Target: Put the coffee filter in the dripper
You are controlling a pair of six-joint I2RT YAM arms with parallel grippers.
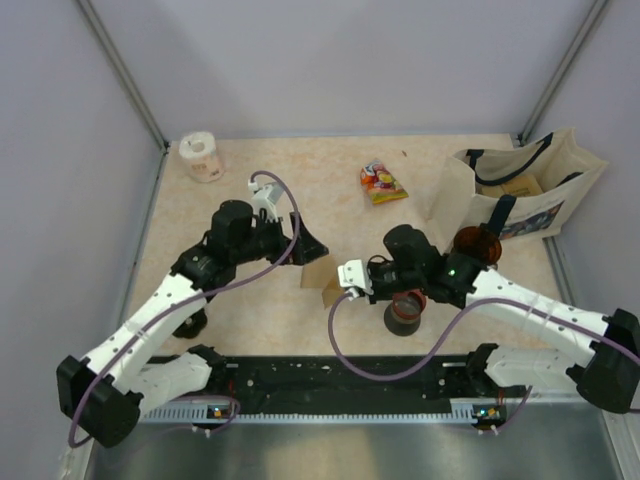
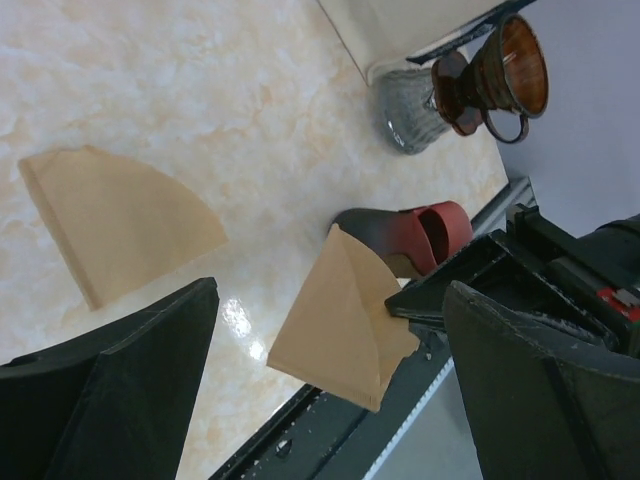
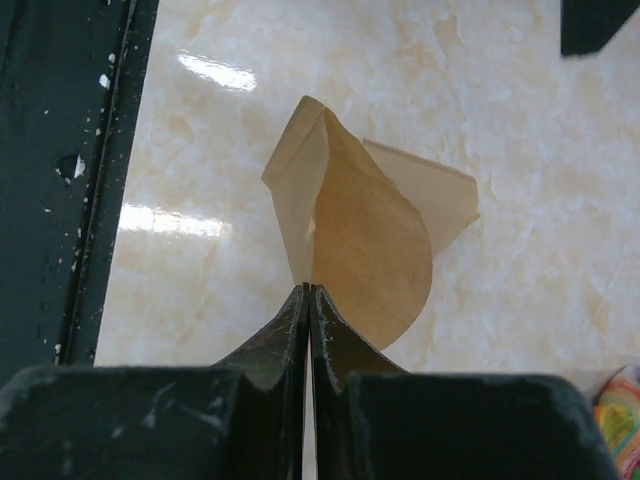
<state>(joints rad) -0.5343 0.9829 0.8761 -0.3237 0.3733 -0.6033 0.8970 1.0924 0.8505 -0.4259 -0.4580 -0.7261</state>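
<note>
Coffee filter (image 3: 360, 240) pinched in right claw (image 3: 306, 296), left claw (image 2: 330, 295) spread

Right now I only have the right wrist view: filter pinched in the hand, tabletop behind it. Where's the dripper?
Observer: Far right of the table. The dripper stands just in front of the tote bag.
Operator: Sitting on the table itself?
Observer: No. In the left wrist view it appears to sit on top of a clear ribbed cup.
Operator: Anything in it?
Observer: It looks empty, with only the ribbed inner wall showing.
Operator: Left hand?
Observer: The left hand is open and holds nothing. It is pointed at your filter.
</note>
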